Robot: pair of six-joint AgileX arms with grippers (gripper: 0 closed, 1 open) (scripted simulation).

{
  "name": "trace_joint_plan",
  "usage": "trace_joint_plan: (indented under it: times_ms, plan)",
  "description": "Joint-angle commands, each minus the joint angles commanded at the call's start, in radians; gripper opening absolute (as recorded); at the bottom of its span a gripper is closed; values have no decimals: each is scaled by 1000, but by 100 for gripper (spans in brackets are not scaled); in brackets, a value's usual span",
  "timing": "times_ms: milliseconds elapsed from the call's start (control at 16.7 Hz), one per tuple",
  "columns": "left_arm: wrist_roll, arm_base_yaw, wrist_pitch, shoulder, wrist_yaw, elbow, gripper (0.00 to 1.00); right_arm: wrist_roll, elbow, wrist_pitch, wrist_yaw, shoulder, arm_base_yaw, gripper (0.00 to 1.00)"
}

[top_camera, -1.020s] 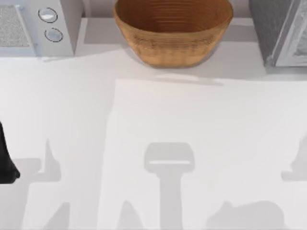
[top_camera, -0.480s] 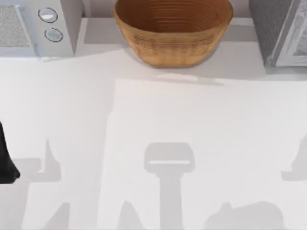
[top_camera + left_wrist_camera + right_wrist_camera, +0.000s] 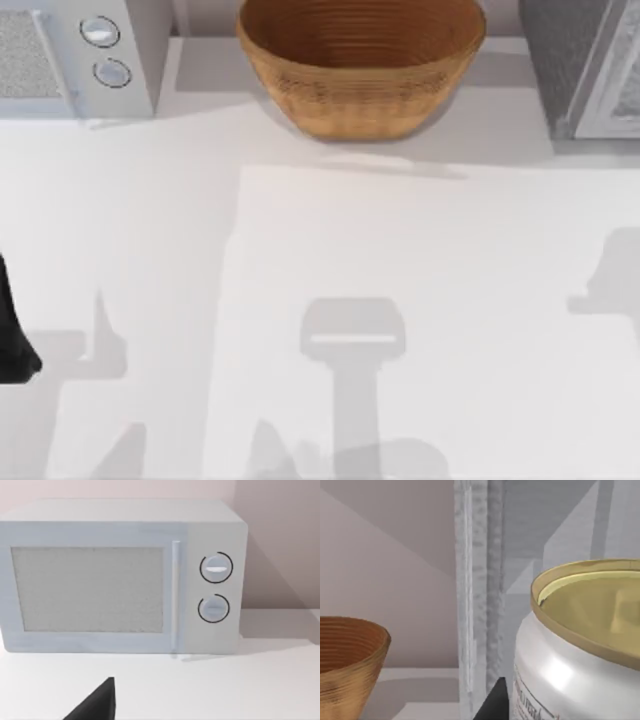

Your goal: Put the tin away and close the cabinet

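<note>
1. The wicker basket (image 3: 360,62) stands at the far edge of the white table (image 3: 400,280), about midway along it, and serves here as the landmark.
2. To the left of the basket, also at the far edge, sits a white microwave (image 3: 75,55) with 2 round dials one above the other; the left wrist view faces its closed door (image 3: 92,590) and its dials (image 3: 216,568) head-on.
3. To the right of the basket stands the grey cabinet (image 3: 580,65). The right wrist view shows its pale vertical edge (image 3: 477,595) close by, with the basket's rim (image 3: 350,650) farther off to one side of that edge.
4. The tin (image 3: 580,650) sits very close to the right wrist camera — dull gold top, white label with faint markings — upright, and on the cabinet side of the basket, beyond the pale cabinet edge from it.
5. A dark fingertip (image 3: 495,702) of the right gripper shows just beside the tin's wall; whether the jaws are clamped on the tin or merely beside it, I cannot tell.
6. The left arm (image 3: 12,335) is a dark shape at the table's left edge, nearer the camera than the microwave and well apart from the basket.
7. A dark finger (image 3: 97,702) of the left gripper shows in front of the microwave — whether its jaws are apart or together I cannot tell.
</note>
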Motion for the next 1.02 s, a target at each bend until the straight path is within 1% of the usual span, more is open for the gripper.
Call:
trace_joint_plan:
  times_ms: [660, 840, 1020]
  plan:
    - [0, 0, 0, 0, 0, 0, 100, 8, 922, -223, 103, 701, 96, 0]
    - [0, 0, 0, 0, 0, 0, 100, 10, 1109, -268, 124, 843, 116, 0]
    - [0, 0, 0, 0, 0, 0, 100, 11, 1227, -297, 137, 932, 128, 0]
